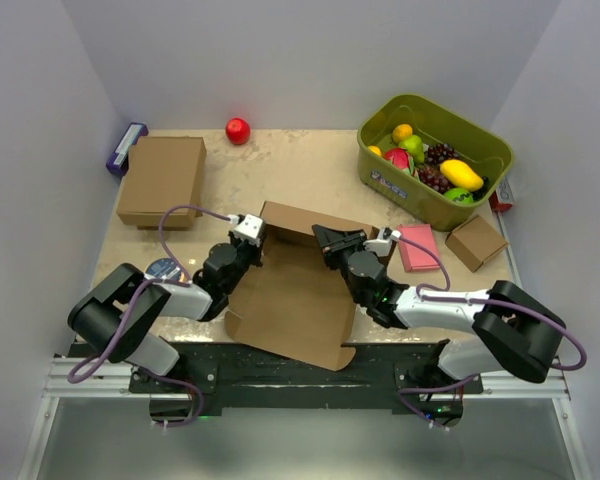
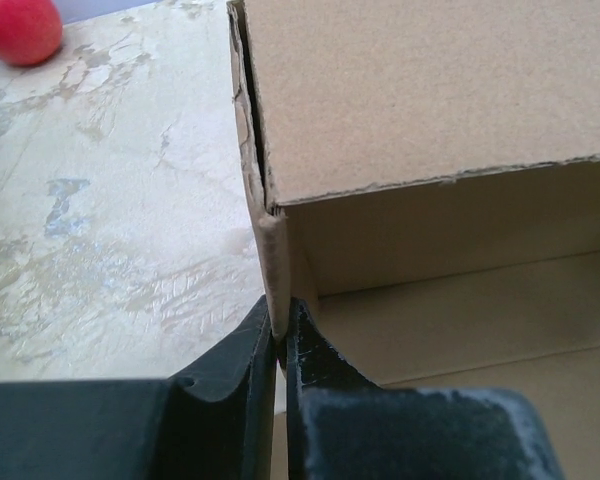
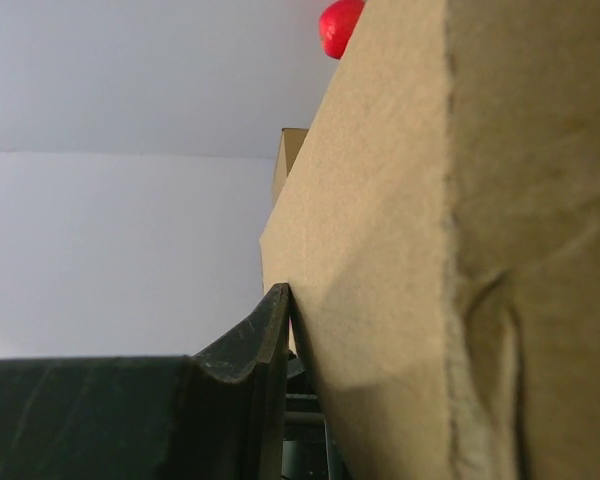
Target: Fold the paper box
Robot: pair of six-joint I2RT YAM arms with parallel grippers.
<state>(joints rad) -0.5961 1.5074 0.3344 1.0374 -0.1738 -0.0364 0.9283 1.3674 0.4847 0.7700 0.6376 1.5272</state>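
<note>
The paper box (image 1: 290, 300) lies mid-table as a part-folded, open brown cardboard box with its back and side walls folded up. My left gripper (image 1: 261, 228) is at the box's back-left corner. In the left wrist view that gripper (image 2: 280, 330) is shut on the thin upright edge of the paper box (image 2: 430, 100). My right gripper (image 1: 327, 238) is near the middle of the back wall. In the right wrist view the box's panel (image 3: 430, 250) presses flat against the one finger (image 3: 265, 340) that shows. The other finger is hidden behind the cardboard.
A closed brown box (image 1: 162, 180) sits at the back left with a purple item (image 1: 126, 148) beside it. A red apple (image 1: 238, 130) lies by the back wall. The green bin (image 1: 380, 175) of fruit, a pink pad (image 1: 417, 247) and a small cardboard cube (image 1: 476, 242) stand on the right.
</note>
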